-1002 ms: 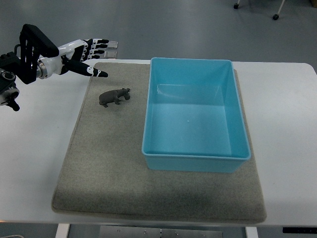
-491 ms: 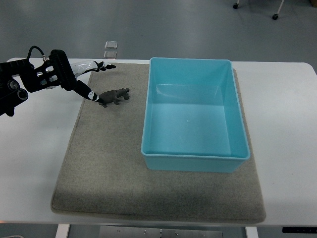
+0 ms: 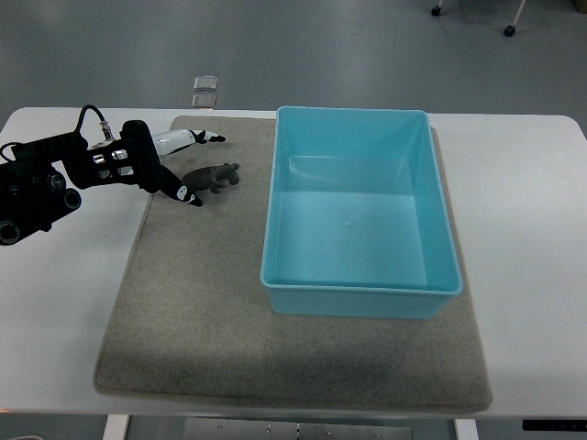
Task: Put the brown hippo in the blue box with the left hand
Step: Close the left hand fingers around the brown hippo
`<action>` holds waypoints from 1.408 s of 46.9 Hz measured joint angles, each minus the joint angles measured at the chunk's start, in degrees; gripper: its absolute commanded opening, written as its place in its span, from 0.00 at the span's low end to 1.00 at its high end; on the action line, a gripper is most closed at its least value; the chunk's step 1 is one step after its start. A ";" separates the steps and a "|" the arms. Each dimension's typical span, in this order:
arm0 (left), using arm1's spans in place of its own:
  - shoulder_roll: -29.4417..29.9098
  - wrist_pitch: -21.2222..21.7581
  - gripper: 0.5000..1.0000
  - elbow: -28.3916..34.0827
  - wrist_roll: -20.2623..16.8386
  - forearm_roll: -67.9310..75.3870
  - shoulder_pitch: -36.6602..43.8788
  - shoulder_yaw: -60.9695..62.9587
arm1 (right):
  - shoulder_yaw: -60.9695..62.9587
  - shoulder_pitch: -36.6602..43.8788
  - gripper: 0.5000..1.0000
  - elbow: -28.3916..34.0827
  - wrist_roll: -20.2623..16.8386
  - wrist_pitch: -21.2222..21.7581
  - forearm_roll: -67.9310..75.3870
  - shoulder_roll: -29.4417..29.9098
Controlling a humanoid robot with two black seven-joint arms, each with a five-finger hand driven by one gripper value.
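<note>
Grey mat point(image 3: 229, 321) on white table point(image 3: 523, 229): left hand point(image 3: 174, 165) spread around brown hippo point(image 3: 213, 177), not yet gripping.
It looks light, rigid and smooth; grip across the body, then carry to blue box point(image 3: 359, 293).

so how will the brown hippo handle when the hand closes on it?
The brown hippo looks like a small moulded figure, so probably rigid and light. Its rounded body may slip between fingers. Standing on short legs on the grey mat, a nudge from the left hand could tip it.

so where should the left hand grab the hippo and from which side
Across the body, between head and rump. The hippo stands upright on the mat, snout toward the box, so its flanks are free. The left hand already flanks its rump; close fingers from the sides.
</note>
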 measured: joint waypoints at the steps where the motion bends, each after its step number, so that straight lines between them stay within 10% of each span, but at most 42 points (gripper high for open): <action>1: -0.21 0.96 0.98 0.02 0.00 0.00 0.00 0.63 | 0.00 -0.01 0.87 0.00 0.00 0.00 0.00 0.00; 16: -0.89 4.01 0.98 -0.05 0.26 -0.15 -0.79 3.19 | 0.00 0.00 0.87 0.00 0.01 0.00 0.00 0.00; 44: -1.30 -2.65 0.95 2.14 0.83 -2.11 -2.66 1.44 | 0.00 0.00 0.87 0.00 -0.01 0.00 0.00 0.00; 66: -1.59 -3.33 0.56 2.35 0.96 -1.85 -2.64 1.53 | 0.00 -0.01 0.87 0.00 -0.01 0.00 0.00 0.00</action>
